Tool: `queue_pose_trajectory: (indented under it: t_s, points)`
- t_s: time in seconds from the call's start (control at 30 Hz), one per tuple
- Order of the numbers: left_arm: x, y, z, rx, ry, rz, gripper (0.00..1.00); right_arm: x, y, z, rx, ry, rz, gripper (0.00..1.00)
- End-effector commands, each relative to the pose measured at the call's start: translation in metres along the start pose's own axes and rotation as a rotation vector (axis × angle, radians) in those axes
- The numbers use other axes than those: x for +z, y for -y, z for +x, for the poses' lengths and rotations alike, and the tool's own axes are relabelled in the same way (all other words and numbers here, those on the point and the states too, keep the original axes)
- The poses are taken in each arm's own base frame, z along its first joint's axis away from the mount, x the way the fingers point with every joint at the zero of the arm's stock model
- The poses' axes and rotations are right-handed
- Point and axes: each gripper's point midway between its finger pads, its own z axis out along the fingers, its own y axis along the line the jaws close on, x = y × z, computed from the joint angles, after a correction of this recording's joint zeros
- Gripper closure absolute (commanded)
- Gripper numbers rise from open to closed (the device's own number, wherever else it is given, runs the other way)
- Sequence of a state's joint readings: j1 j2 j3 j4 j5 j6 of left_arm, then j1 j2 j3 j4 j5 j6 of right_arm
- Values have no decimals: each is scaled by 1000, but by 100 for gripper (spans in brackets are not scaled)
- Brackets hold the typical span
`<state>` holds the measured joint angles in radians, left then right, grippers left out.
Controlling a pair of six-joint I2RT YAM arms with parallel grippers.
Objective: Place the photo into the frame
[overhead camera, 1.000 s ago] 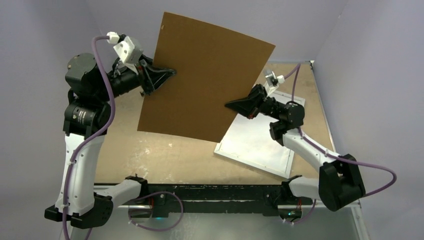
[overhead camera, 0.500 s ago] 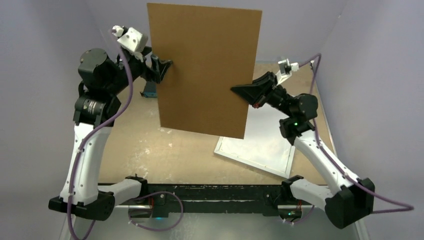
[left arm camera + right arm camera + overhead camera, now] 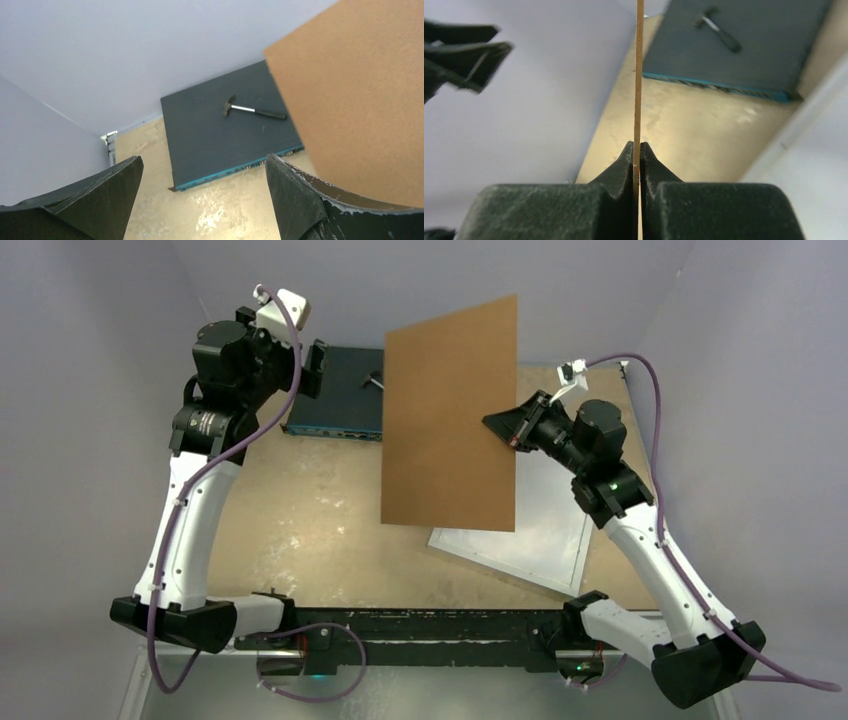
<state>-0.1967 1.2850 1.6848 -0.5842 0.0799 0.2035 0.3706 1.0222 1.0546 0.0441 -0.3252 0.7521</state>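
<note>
One board (image 3: pixel 450 420), pinched at its edge by the right gripper (image 3: pixel 636 152); left gripper (image 3: pixel 202 172) gapes wide, empty

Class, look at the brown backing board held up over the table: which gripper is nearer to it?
Right. The right gripper is clamped on the right edge of the brown backing board; the left gripper stands open, clear of its left edge, near the dark box.

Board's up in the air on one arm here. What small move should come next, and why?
Probably the right gripper should lower the backing board onto the white frame. Its jaws alone pinch the board's edge; the left gripper is open and apart from it.
</note>
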Motion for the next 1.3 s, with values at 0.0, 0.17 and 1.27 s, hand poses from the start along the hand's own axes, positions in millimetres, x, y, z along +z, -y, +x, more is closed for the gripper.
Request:
queue_pose_trajectory:
  t_s: [0.0,0.17,1.27]
  points:
    - [5,3,27,-8,-66,4,8,-26,35,-27,91,97,257,100]
    - [19,38,70,-39,-165,170,6,-50,71,-22,160,111,385,100]
    - [66,122,164,-121,-318,613,13,-83,166,-24,160,28,415,100]
